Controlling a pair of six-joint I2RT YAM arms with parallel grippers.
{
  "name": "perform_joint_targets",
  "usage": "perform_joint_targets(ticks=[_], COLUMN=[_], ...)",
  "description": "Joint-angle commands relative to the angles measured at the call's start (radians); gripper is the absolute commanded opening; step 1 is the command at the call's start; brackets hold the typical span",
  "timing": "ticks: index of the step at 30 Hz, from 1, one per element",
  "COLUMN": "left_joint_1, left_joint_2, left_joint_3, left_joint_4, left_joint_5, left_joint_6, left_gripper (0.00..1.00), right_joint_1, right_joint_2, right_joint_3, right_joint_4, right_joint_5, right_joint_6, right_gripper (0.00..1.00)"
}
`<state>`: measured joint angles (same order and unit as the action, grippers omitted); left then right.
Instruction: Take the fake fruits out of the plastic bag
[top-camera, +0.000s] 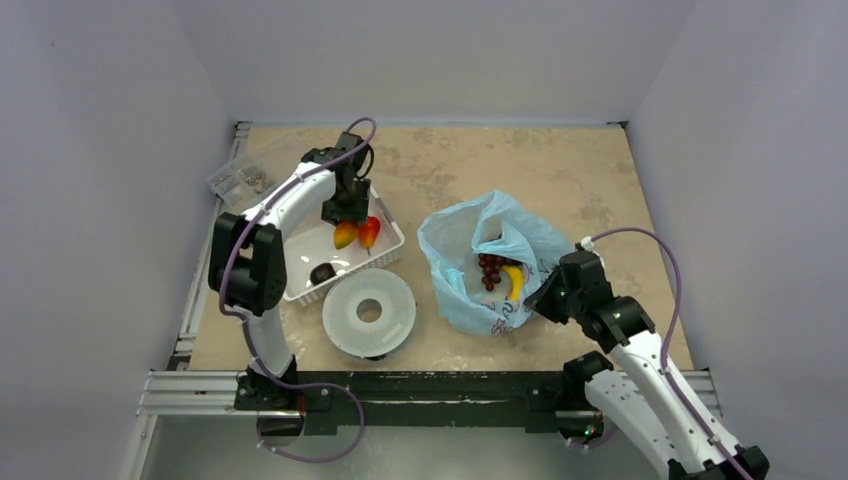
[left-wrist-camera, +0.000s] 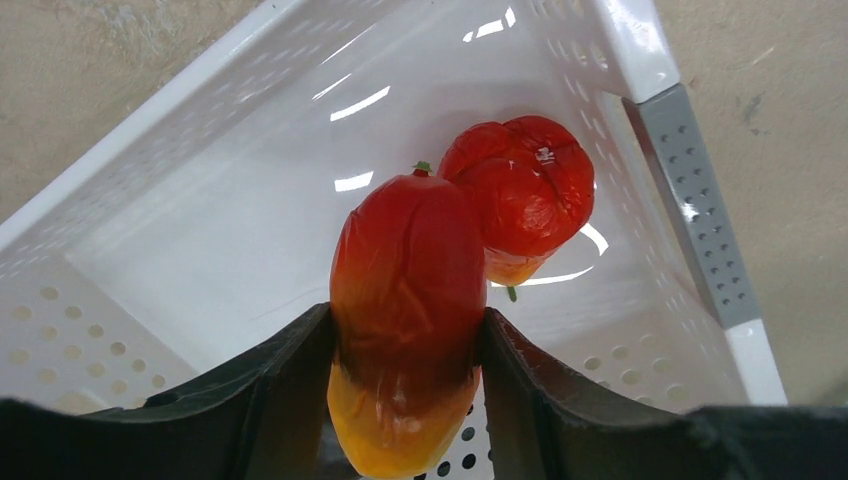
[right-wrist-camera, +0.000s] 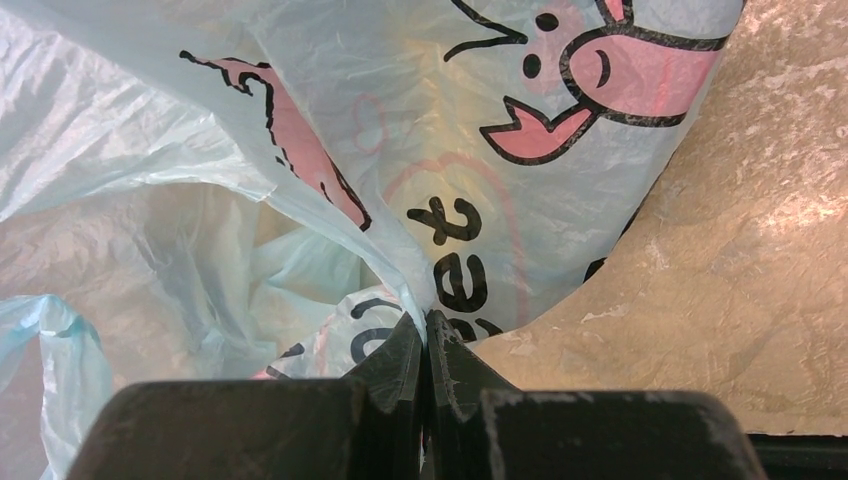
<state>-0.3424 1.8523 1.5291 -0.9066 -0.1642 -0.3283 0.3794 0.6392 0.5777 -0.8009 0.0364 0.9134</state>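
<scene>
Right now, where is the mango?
The mango sits between the jaws of the left gripper, inside the white basket, left of the plastic bag in the top view, right beside the red fruit.

Plain pale walls (top-camera: 100, 150) enclose three sides of a mottled beige desk (top-camera: 560, 165) under even light, a silver metal rail (top-camera: 190, 392) running along its near edge.
</scene>
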Motion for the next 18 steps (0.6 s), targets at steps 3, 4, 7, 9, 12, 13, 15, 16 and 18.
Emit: perform_joint_targets(ticks=[3, 4, 7, 9, 12, 13, 15, 16, 18], left_joint_1=[0.015, 0.016, 0.016, 0.015, 0.014, 0.014, 0.010, 0.004, -0.019], left_joint_2=[0.030, 0.027, 0.004, -0.005, -0.044, -0.068, -0.134, -0.177, -0.270], left_joint_3=[0.054, 0.054, 0.043, 0.036, 0.022, 0.010, -0.031, -0.062, -0.123], left_joint_4=[-0.037, -0.039, -0.034, -0.036, -0.012, 0.004, 0.063, 0.100, 0.183], left_joint_5=[-0.006, -0.002, -0.015, -0.033, -0.038, -0.024, 0.030, 0.061, 0.115], left_joint_6=[0.011, 0.009, 0.003, 0.004, 0.010, 0.012, 0.019, 0.028, 0.046], left_gripper=[0.66, 0.70, 0.78, 0.80, 0.80, 0.80, 0.77, 0.76, 0.75], right_joint_1=[0.004, 0.004, 0.003, 0.004, 0.004, 0.003, 0.004, 0.004, 0.004], right_joint_2=[0.037, 0.041, 0.031, 0.018, 0.001, -0.002, -0.009, -0.011, -0.020], right_joint_3=[0.034, 0.038, 0.043, 0.048, 0.053, 0.053, 0.054, 0.053, 0.056], right_joint_4=[0.017, 0.016, 0.010, 0.007, 0.000, -0.004, -0.011, -0.014, -0.013], right_joint_5=[0.005, 0.002, 0.010, 0.015, 0.027, 0.030, 0.035, 0.035, 0.029], right_joint_6=[-0.030, -0.034, -0.038, -0.036, -0.034, -0.035, -0.036, -0.037, -0.047], right_gripper=[0.00, 0.00, 0.00, 0.00, 0.00, 0.00, 0.00, 0.00, 0.00])
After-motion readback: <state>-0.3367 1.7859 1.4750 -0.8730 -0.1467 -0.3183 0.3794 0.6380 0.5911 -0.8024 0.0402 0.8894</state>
